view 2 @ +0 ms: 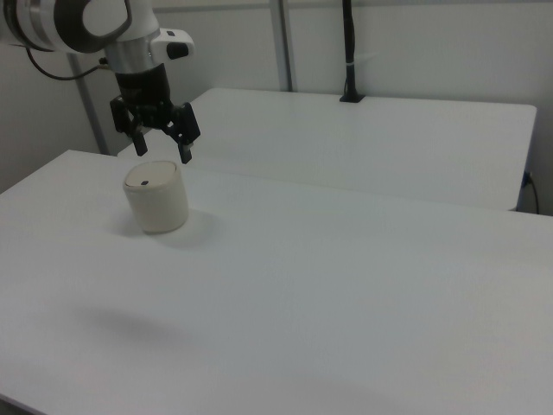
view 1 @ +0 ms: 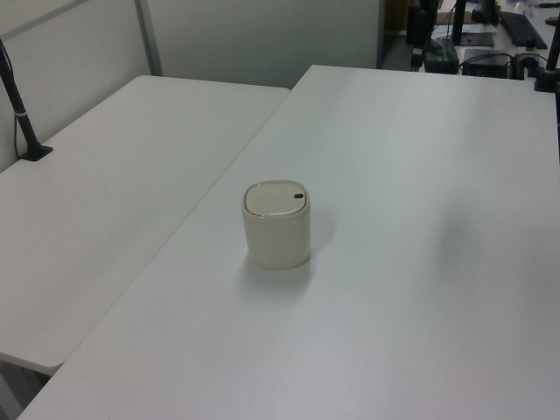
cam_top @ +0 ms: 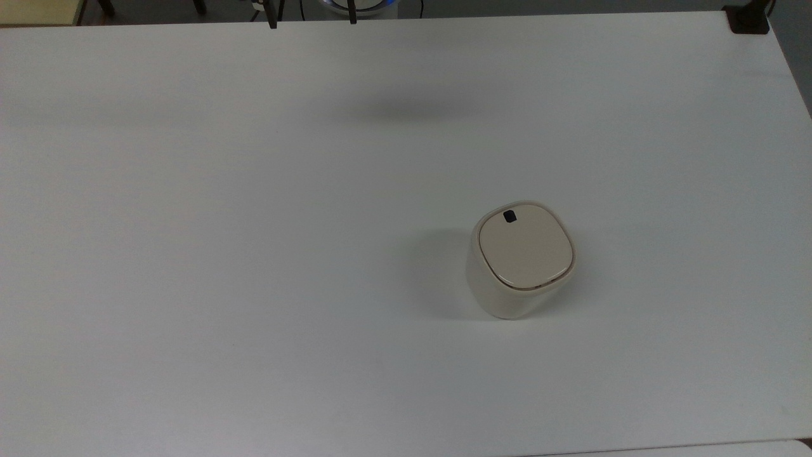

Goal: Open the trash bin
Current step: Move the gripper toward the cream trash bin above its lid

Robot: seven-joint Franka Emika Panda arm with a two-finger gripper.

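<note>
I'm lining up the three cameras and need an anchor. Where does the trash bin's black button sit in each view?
Top view: the black button lies at the lid's upper-left corner, on the trash bin right of centre.
Left view: button at the lid's right edge.
Right view: button on the lid, below the open gripper.
Shared landmark: the white table.
</note>
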